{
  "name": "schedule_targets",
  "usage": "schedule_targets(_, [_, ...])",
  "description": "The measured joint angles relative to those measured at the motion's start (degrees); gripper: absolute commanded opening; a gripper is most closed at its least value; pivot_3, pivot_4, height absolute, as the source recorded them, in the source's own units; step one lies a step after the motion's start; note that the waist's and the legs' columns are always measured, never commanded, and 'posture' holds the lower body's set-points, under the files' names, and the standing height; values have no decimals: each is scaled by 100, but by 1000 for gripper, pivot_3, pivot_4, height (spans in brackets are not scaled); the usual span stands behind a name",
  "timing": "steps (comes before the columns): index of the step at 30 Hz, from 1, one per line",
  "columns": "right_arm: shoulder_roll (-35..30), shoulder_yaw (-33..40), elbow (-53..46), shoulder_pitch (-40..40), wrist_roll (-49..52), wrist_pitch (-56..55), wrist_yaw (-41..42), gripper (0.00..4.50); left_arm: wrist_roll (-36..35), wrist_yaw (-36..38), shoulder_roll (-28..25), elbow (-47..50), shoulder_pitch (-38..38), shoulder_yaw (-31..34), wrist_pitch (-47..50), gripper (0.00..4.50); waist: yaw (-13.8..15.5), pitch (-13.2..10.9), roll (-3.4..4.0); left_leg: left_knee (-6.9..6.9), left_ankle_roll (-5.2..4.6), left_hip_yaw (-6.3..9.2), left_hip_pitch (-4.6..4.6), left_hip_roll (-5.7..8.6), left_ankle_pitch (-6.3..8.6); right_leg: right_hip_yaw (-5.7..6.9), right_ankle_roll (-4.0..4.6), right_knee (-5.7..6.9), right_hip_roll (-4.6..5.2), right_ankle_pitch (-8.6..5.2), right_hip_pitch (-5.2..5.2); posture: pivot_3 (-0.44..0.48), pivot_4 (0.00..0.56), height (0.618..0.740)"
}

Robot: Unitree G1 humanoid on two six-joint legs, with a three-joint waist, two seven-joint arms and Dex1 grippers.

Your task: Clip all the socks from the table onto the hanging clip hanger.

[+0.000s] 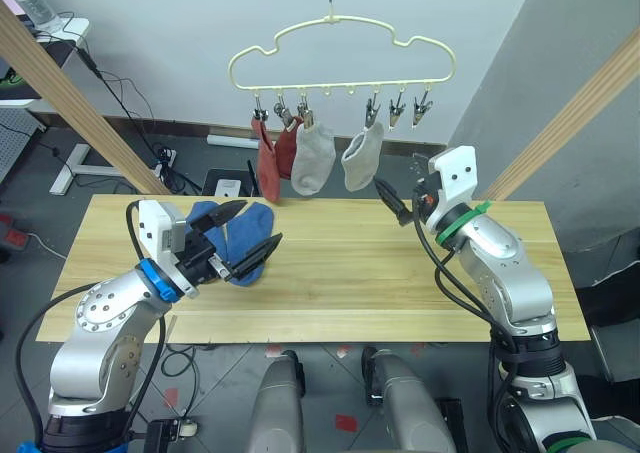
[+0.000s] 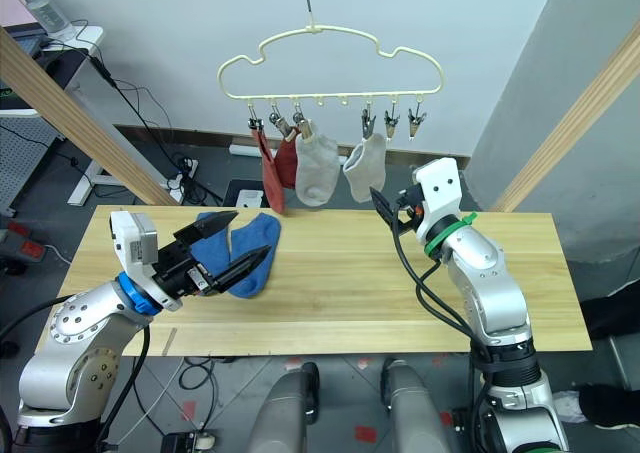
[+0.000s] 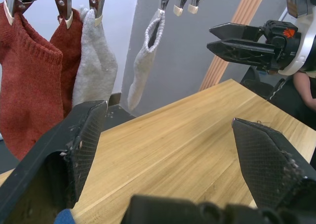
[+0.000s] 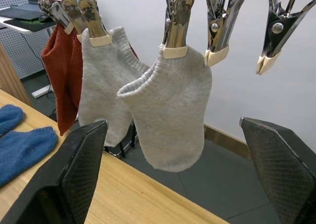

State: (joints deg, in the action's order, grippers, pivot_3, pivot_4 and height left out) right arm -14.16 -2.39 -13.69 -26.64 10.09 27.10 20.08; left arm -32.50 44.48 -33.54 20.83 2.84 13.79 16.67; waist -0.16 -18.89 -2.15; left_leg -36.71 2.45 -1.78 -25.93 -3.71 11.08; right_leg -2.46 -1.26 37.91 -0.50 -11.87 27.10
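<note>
The pale-yellow clip hanger (image 1: pixel 340 84) hangs above the table's far edge. Two rust-red socks (image 1: pixel 268 168) and two light grey socks (image 1: pixel 312 158) hang from its clips. The two clips at its right end (image 1: pixel 410 106) are bare. Two blue socks (image 2: pixel 255 243) lie side by side on the table (image 1: pixel 400 283) at the far left. My left gripper (image 1: pixel 245 230) hovers open just over them, holding nothing. My right gripper (image 1: pixel 397 195) is open and raised, just right of and below the rightmost grey sock (image 4: pixel 170 105), with nothing between its fingers.
Slanted square wooden poles stand at the left (image 1: pixel 80 113) and right (image 1: pixel 580 113) of the table. Cables and a power strip (image 1: pixel 165 158) lie on the floor behind it. The table's middle and right are bare wood.
</note>
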Motion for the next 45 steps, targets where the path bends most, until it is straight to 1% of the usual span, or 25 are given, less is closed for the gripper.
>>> schedule_targets(29, [11, 0, 0, -53, 2, 0, -17, 4487, -5, -6, 0, 0, 14, 0, 2, 4500, 0, 0, 0, 0, 0, 0, 0, 0, 0, 0, 0, 1, 0, 0, 0, 78, 341, 740])
schedule_targets(45, [40, -18, 0, -106, 4, 0, -14, 4487, -7, -7, 0, 1, 18, 1, 8, 4500, 2, 0, 0, -1, 0, 1, 0, 0, 0, 0, 0, 2, 0, 0, 0, 85, 331, 740])
